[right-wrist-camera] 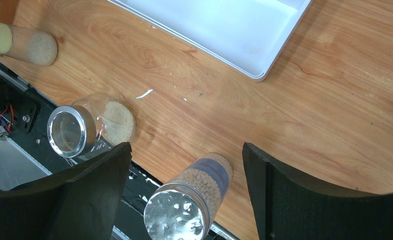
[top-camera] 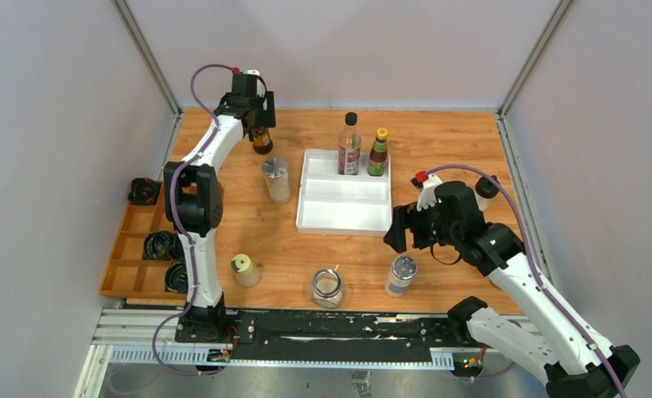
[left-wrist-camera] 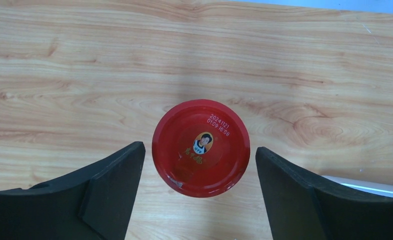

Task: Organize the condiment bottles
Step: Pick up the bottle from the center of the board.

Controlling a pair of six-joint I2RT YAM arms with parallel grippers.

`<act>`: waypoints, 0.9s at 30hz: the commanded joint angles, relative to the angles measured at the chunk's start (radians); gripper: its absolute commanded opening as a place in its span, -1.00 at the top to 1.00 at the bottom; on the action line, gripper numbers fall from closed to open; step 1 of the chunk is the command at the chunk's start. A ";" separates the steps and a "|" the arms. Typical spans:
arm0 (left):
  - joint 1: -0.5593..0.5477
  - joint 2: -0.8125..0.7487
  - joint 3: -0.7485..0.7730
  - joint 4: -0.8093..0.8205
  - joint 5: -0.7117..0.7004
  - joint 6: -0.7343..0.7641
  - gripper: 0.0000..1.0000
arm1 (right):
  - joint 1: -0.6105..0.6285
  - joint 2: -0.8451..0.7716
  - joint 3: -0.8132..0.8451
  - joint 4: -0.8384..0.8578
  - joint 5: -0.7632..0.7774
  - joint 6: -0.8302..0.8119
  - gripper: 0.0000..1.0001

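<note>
My left gripper [top-camera: 255,116] is open at the far left, hanging over a dark jar with a red cap [top-camera: 261,141]. In the left wrist view the red cap [left-wrist-camera: 200,148] sits between the open fingers [left-wrist-camera: 119,175] without touching them. My right gripper [top-camera: 399,234] is open above a silver-capped jar of pale beads [top-camera: 401,275], which also shows in the right wrist view [right-wrist-camera: 184,210]. A tall clear bottle with a red label [top-camera: 349,145] and a yellow-capped red bottle [top-camera: 378,153] stand in the white tray [top-camera: 343,207].
A silver-capped jar [top-camera: 276,178], a yellow-capped jar [top-camera: 244,269] and a glass jar [top-camera: 328,288] stand on the table. A black-capped white bottle [top-camera: 425,186] stands behind my right arm. A wooden organizer [top-camera: 132,249] holds coiled cables.
</note>
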State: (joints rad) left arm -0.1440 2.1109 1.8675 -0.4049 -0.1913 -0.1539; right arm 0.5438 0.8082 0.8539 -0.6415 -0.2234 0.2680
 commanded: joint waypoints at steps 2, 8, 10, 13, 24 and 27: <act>0.009 0.028 0.046 0.022 0.022 0.012 -0.56 | 0.015 0.000 -0.020 0.015 0.009 -0.014 -0.75; 0.009 0.041 0.066 -0.003 0.039 0.001 -0.36 | 0.014 0.004 -0.032 0.023 0.002 -0.012 -0.73; 0.009 0.037 0.060 -0.005 0.043 0.001 -0.33 | 0.015 0.003 -0.033 0.025 0.003 -0.012 -0.73; 0.009 0.018 0.056 -0.016 0.054 -0.001 -0.31 | 0.014 0.003 -0.036 0.026 0.001 -0.010 -0.73; 0.009 -0.096 0.089 -0.104 0.118 0.003 -0.32 | 0.015 -0.020 -0.054 0.038 -0.020 0.014 -0.71; 0.008 -0.130 0.091 -0.119 0.135 0.007 -0.32 | 0.015 -0.036 -0.058 0.038 -0.024 0.020 -0.71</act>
State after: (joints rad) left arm -0.1394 2.0953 1.9018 -0.5201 -0.0998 -0.1490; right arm 0.5438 0.7990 0.8139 -0.6109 -0.2317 0.2699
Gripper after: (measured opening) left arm 0.716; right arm 0.857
